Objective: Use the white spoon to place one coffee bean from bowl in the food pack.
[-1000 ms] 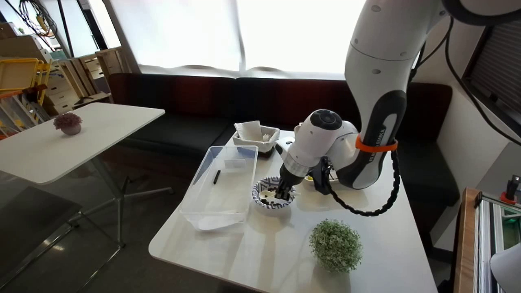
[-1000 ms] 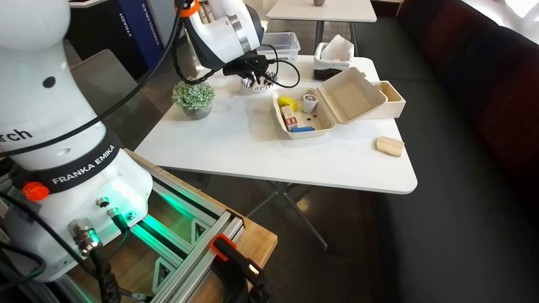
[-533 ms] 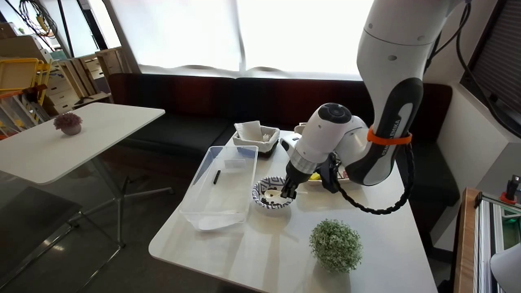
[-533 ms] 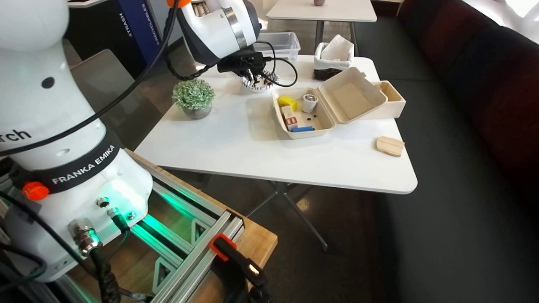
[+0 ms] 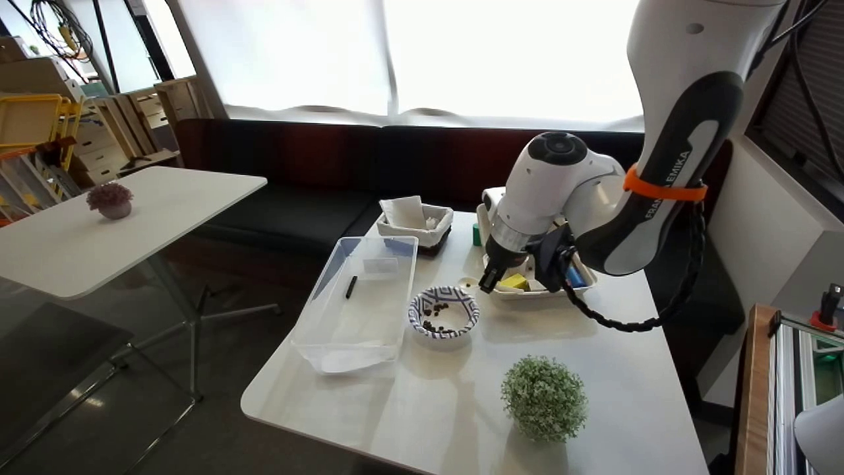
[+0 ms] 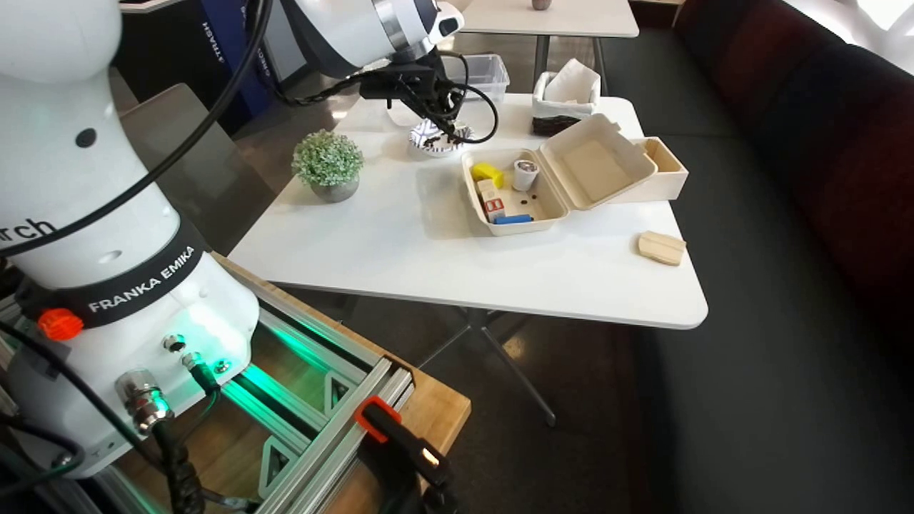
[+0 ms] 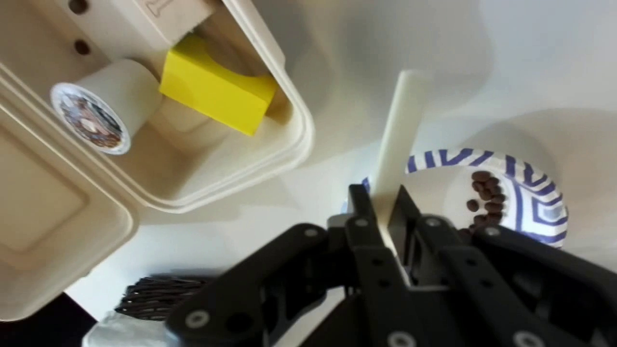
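Inspecting the white spoon [image 7: 401, 127], I find its handle gripped in my tool [image 7: 381, 197], the fingertips closed down to the handle's thickness. The spoon's cup is hidden in my wrist view; an exterior view shows it carrying one dark spot, consistent with a single coffee bean [image 5: 469, 285]. There the fingertips appear between the bowl [image 7: 547, 212] and the food pack [image 7: 241, 161]; their height over the desk [image 6: 400, 264] is about a hand's breadth. The bowl, patterned at the rim, holds further loose beans [image 7: 492, 207]. The food pack stands near it, hinged lid open, containing a yellow block [image 7: 214, 89], a white capsule [image 6: 525, 177], a small carton [image 6: 490, 198] and a blue cylinder [image 6: 513, 220]. Noted farther out: a clear bin [image 5: 369, 316] just beside the bowl, a black pen [image 5: 351, 287] showing inside it; a lined basket [image 6: 558, 109]; a potted plant [image 5: 544, 399]; a wooden piece [image 6: 661, 248] near the desk's edge.
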Robot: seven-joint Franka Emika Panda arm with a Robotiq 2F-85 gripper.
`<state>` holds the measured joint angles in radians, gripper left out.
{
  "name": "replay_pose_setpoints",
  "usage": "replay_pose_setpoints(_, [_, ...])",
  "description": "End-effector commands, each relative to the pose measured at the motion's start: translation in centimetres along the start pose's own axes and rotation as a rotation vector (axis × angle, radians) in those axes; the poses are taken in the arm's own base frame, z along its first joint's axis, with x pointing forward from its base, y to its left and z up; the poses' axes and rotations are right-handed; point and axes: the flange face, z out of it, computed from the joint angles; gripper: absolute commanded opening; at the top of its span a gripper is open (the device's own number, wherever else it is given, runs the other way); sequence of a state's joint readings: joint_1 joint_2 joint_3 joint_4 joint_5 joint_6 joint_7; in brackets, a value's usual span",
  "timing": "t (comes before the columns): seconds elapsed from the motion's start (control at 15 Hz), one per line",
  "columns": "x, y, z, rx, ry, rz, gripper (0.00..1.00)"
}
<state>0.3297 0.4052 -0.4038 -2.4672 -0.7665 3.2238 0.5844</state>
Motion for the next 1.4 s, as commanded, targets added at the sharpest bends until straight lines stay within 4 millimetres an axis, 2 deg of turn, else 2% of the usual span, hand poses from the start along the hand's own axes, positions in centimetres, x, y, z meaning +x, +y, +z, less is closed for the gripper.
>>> replay_pose_setpoints(0.0, [-1.4,1.1,-2.1,-0.054,-0.044,0.187,0.04])
replay_pose_setpoints(0.07, [-1.8,1.6,-2.4,-0.068,-0.051,0.236,0.04])
replay_pose_setpoints(0.13, [-0.6,1.5,-1.3,-0.047,-0.024,0.143,0.04])
replay_pose_setpoints(0.2, [-0.7,1.7,-1.5,-0.050,-0.023,0.153,0.14])
replay_pose_setpoints(0.6, [-0.6,1.6,-1.5,-0.048,-0.022,0.148,0.14])
replay_pose_setpoints(0.67, [-0.6,1.6,-1.5,-0.048,-0.022,0.148,0.04])
replay_pose_setpoints(0.8, [-1.8,2.3,-1.3,-0.032,-0.044,0.174,0.04])
replay_pose_setpoints(1.33, [-7.5,8.9,0.7,-0.078,-0.143,0.303,0.04])
